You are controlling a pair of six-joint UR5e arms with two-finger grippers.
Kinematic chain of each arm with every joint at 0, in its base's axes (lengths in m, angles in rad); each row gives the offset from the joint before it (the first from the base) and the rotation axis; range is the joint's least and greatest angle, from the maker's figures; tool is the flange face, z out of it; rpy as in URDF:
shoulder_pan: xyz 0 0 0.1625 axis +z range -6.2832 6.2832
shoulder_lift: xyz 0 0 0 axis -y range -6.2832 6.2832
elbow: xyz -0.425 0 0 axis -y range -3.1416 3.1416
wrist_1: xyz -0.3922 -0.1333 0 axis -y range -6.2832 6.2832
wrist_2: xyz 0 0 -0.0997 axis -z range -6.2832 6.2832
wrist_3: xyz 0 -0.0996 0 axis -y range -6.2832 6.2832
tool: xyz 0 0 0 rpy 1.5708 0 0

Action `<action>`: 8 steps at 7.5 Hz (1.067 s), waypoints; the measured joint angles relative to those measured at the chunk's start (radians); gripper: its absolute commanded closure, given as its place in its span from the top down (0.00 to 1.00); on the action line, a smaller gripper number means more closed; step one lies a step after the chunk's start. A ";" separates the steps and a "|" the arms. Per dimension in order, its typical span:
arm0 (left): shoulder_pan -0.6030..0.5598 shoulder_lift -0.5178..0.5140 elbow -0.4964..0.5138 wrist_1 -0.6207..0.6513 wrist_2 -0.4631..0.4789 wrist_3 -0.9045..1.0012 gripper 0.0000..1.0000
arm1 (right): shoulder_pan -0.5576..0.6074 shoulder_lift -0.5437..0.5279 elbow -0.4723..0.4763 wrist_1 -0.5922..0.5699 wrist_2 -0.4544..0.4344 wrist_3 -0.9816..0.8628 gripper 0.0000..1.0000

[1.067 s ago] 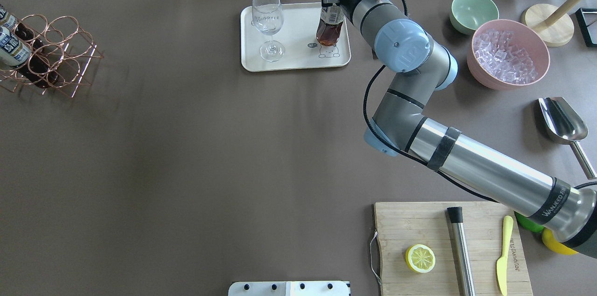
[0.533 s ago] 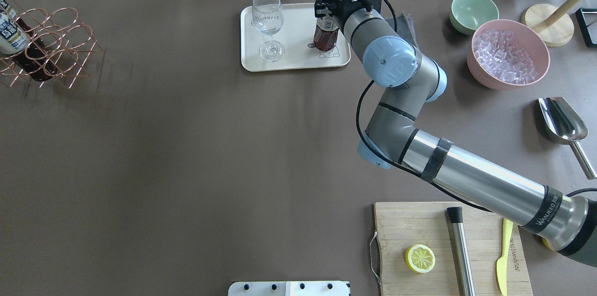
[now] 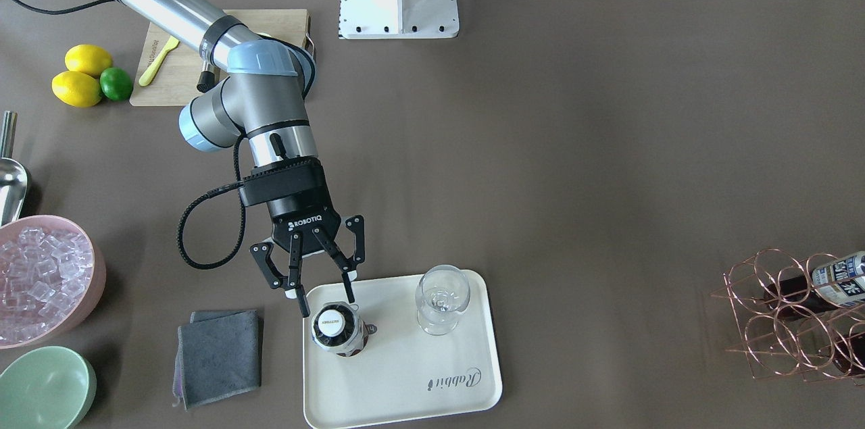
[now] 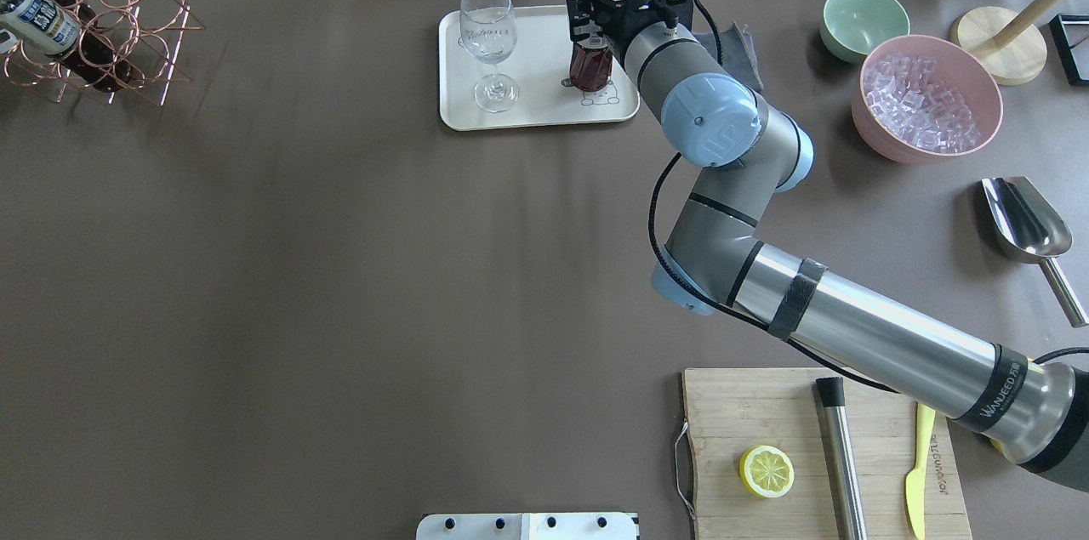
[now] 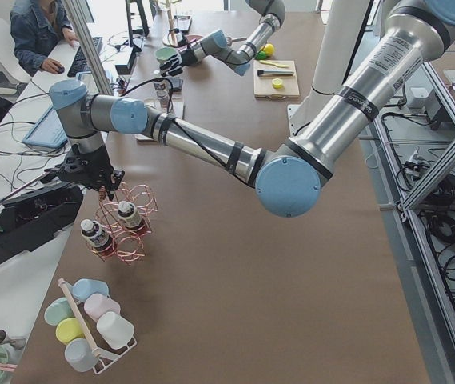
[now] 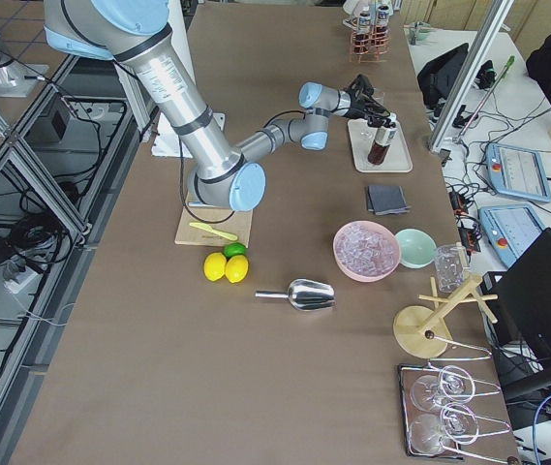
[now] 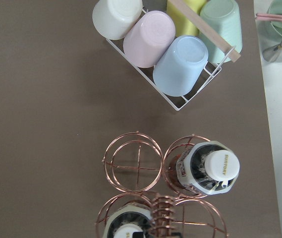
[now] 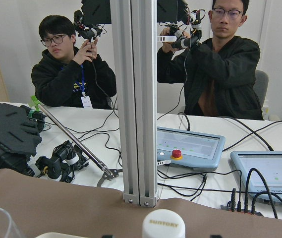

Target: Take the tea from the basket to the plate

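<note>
The tea bottle (image 3: 338, 334) stands upright on the cream plate (image 3: 405, 375), beside a wine glass (image 3: 442, 297). My right gripper (image 3: 327, 304) is open, its fingers spread on either side just above the white cap. In the overhead view the bottle (image 4: 590, 68) is partly hidden by the right gripper (image 4: 593, 17). The copper basket (image 4: 128, 21) is at the far left with two bottles (image 4: 38, 13) in it. My left gripper (image 5: 99, 186) is at the basket's (image 5: 127, 236) handle top. It is closed on the handle.
A grey cloth (image 3: 219, 355) lies beside the plate. A pink bowl of ice (image 4: 927, 98), a green bowl (image 4: 863, 19) and a metal scoop (image 4: 1025, 221) are at the right. A cutting board (image 4: 766, 412) is near right. A rack of cups (image 7: 170, 54) stands by the basket.
The right gripper set the tilted bottle upright on the plate and opened. The basket shifted toward the table's far left corner.
</note>
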 measured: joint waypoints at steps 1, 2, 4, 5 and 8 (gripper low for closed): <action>0.003 0.000 0.042 -0.057 0.013 0.007 0.00 | 0.000 -0.004 0.008 0.000 0.002 -0.001 1.00; 0.009 0.000 0.065 -0.088 0.022 0.012 0.00 | 0.000 -0.006 0.014 0.000 0.004 -0.002 1.00; 0.017 -0.003 0.077 -0.104 0.034 0.013 0.00 | 0.003 -0.017 0.044 -0.002 0.015 -0.010 1.00; 0.019 -0.003 0.078 -0.104 0.036 0.013 0.00 | 0.010 -0.036 0.077 -0.005 0.034 -0.012 1.00; 0.019 -0.004 0.048 -0.092 0.034 0.013 0.98 | 0.069 -0.140 0.204 -0.015 0.214 -0.013 1.00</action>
